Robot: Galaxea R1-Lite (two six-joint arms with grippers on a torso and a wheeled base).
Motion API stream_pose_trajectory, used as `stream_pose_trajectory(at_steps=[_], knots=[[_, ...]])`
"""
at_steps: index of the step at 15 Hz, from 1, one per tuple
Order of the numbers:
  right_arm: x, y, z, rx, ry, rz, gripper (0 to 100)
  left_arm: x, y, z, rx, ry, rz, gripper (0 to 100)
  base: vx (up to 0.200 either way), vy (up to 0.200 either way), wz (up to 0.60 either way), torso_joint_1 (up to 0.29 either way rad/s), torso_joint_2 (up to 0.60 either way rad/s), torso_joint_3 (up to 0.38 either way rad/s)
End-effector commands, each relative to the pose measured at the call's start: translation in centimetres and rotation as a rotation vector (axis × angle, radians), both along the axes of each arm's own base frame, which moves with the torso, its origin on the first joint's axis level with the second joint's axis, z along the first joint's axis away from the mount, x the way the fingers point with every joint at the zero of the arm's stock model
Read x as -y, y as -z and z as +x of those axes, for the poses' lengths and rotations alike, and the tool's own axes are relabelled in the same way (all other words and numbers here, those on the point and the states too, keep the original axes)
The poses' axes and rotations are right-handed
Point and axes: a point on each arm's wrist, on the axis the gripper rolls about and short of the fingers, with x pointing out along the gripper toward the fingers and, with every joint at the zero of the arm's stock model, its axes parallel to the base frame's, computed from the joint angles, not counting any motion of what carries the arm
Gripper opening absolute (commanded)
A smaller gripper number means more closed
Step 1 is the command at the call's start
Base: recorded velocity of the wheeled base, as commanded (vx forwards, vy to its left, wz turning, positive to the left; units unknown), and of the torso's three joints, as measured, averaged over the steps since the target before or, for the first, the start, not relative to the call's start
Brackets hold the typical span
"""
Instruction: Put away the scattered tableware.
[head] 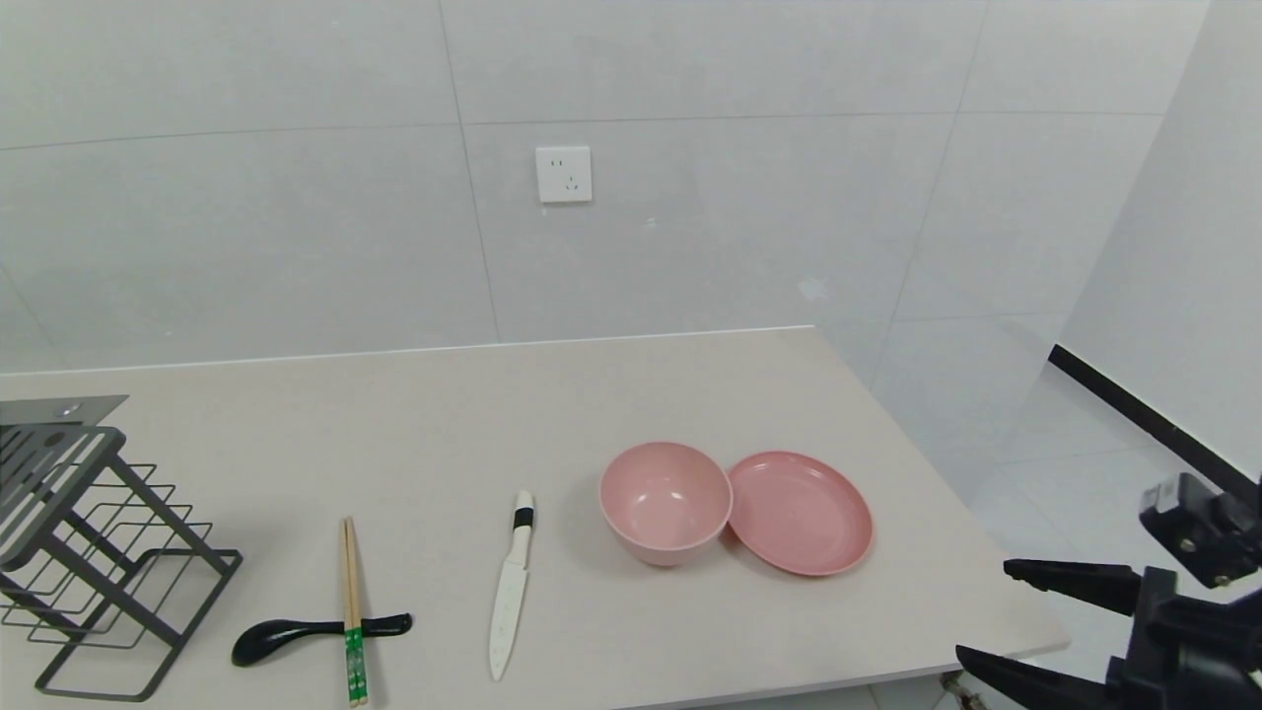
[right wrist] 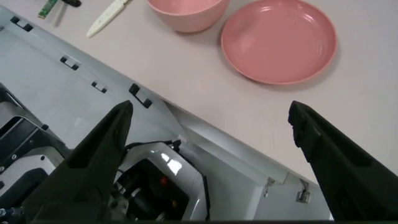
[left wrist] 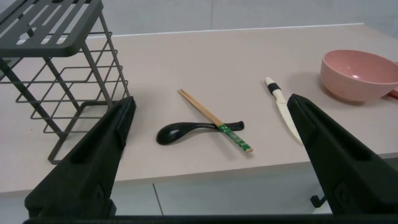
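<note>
Pale counter (head: pixel 493 394) with a wire rack (head: pixel 89 552) at its left end. Along the front edge, well apart from the back wall, are a black spoon (head: pixel 296 629) with chopsticks (head: pixel 352 621) across its handle, a white knife (head: pixel 511 592), and a pink bowl (head: pixel 666 498) just beside a pink plate (head: pixel 801 511) near the right edge. The chopsticks' green print is unreadable. The left gripper (left wrist: pixel 211 102), before the front edge, and the right gripper (head: pixel 986 609), off the front right corner, are both spread wide, holding nothing.

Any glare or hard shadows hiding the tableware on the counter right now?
Head view: soft even light, no glare; the pink bowl throws only a faint shadow on the counter. Left wrist view: a small glint on the black spoon, nothing hidden. Right wrist view: the pink plate is evenly lit.
</note>
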Motion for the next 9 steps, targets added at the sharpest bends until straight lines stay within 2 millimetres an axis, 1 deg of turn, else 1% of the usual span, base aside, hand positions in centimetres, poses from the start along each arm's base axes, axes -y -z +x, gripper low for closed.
stream_pose_trajectory(at_steps=[1,4,6,7,8,9], knots=[[-0.6,0.9,1.6,-0.069,-0.006,-0.021,100,0.0,0.0,0.0,-0.001,-0.002,-0.002,100,0.0,0.0,0.0,0.0,0.0,0.0],[-1.3,1.7,3.9,-0.075,0.0,-0.036,100,0.0,0.0,0.0,-0.001,-0.002,-0.002,100,0.0,0.0,0.0,0.0,0.0,0.0],[-1.8,3.4,5.0,-0.117,-0.01,-0.047,100,0.0,0.0,0.0,-0.003,-0.002,-0.002,100,0.0,0.0,0.0,0.0,0.0,0.0],[-2.0,4.0,5.8,-0.118,0.001,-0.052,100,0.0,0.0,0.0,-0.001,-0.002,-0.002,100,0.0,0.0,0.0,0.0,0.0,0.0],[-2.1,4.1,6.0,-0.114,0.006,-0.055,100,0.0,0.0,0.0,-0.001,-0.002,-0.002,100,0.0,0.0,0.0,0.0,0.0,0.0],[-2.2,5.3,7.3,-0.108,0.057,-0.086,100,0.0,0.0,0.0,-0.001,-0.002,-0.002,100,0.0,0.0,0.0,0.0,0.0,0.0]])
